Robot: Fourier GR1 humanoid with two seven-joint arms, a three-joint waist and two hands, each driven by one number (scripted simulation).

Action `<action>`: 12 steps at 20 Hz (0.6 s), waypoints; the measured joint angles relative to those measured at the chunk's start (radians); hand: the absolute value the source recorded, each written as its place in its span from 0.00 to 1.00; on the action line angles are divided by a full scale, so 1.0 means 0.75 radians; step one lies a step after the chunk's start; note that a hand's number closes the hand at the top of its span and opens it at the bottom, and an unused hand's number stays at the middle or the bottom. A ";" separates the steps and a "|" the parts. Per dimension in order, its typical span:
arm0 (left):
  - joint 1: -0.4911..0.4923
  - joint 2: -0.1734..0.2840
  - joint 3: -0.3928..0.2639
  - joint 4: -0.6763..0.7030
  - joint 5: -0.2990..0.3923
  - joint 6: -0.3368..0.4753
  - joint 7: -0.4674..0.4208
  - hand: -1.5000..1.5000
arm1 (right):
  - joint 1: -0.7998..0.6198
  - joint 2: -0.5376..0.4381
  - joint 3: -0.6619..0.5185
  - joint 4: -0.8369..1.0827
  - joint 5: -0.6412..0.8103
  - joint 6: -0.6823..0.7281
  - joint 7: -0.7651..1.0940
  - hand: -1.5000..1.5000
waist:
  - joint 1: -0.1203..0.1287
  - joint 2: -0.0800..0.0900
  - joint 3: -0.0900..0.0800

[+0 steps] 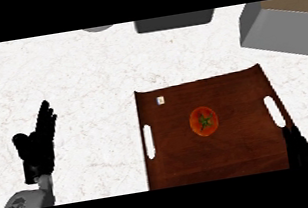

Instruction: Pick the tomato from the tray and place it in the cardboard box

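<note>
A red tomato with a green stem lies near the middle of a dark brown wooden tray that has white handle slots on both sides. The cardboard box, grey outside with a brown inside, stands at the far right corner of the counter. My left hand rests open at the left, fingers pointing up, well away from the tray. Only dark fingers of my right hand show at the tray's lower right edge, to the right of and below the tomato, not touching it.
The white marble counter stretches left of the tray. A dark grey block and a grey round object sit at the far edge. A small white tag lies on the tray's far left corner.
</note>
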 measured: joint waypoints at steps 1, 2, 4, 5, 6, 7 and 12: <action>-0.024 -0.008 0.002 0.020 -0.006 0.007 0.000 0.50 | -0.047 0.003 0.028 0.009 0.032 0.048 0.080 0.00 | 0.000 0.001 0.000; -0.024 -0.010 0.005 0.029 -0.004 0.001 -0.006 0.50 | -0.085 0.006 0.052 0.018 0.053 0.098 0.153 0.00 | 0.002 0.000 0.001; -0.028 -0.004 0.012 0.031 0.001 -0.013 -0.001 0.50 | -0.178 0.009 0.091 0.040 0.070 0.193 0.286 0.00 | 0.007 -0.001 0.002; -0.036 -0.010 0.009 0.026 -0.006 -0.005 0.008 0.50 | -0.235 0.010 0.103 0.050 0.063 0.237 0.343 0.00 | 0.008 -0.002 0.003; -0.029 -0.006 0.010 0.021 -0.003 -0.017 0.010 0.50 | -0.272 0.010 0.138 0.074 0.070 0.257 0.387 0.00 | 0.009 -0.003 0.003; -0.034 -0.009 0.013 0.030 -0.004 -0.018 0.008 0.50 | -0.330 0.009 0.144 0.110 0.054 0.272 0.421 0.00 | 0.010 -0.003 0.004; -0.047 -0.020 0.021 0.040 -0.015 -0.023 0.006 0.50 | -0.565 0.005 0.157 0.218 -0.036 0.324 0.530 0.00 | 0.009 -0.005 0.005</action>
